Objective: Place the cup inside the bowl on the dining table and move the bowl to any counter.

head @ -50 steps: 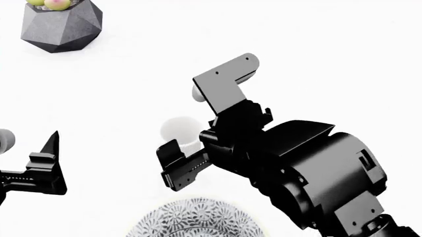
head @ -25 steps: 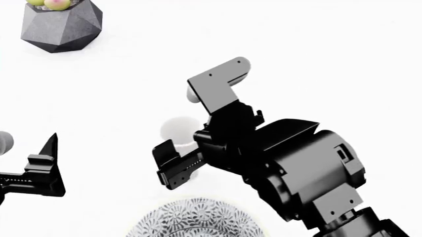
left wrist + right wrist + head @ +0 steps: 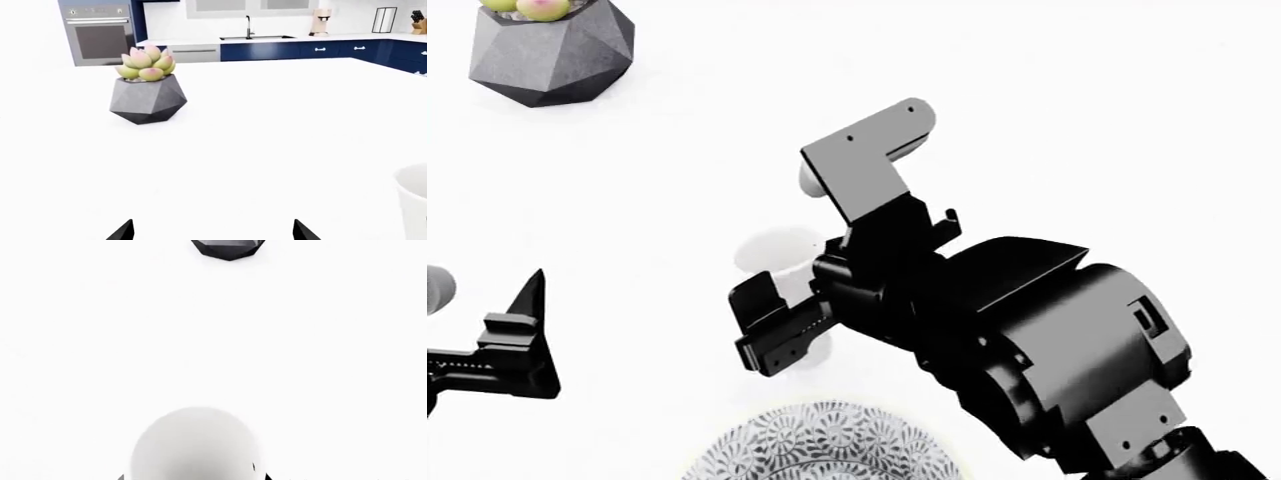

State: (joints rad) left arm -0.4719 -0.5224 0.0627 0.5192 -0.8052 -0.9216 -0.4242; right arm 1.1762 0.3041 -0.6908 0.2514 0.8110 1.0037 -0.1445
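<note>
Right end effector (image 3: 785, 315) grips cup (image 3: 777, 262), starting to lift it off surface (image 3: 1094, 120); pickup step, next carry to bowl (image 3: 821, 445) just below it.

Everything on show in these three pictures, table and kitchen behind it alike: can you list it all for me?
cup: one, plain white, starting to lift off the dining table, between the right arm's jaws
bowl: one, grey-and-white floral, pale rim, at the head view's bottom edge, nearer the robot than the cup
planter: one, dark grey, faceted, holding a green-pink succulent, far side of the table
dining table: one, plain white top
oven: one, steel, in the background wall
sink tap: one, dark, on the far worktop
cabinets: a run, navy blue, under that worktop
knife block: one, far corner
left gripper: black, jaws apart, holding nothing
right gripper: black and grey, jaws closed on the cup
</note>
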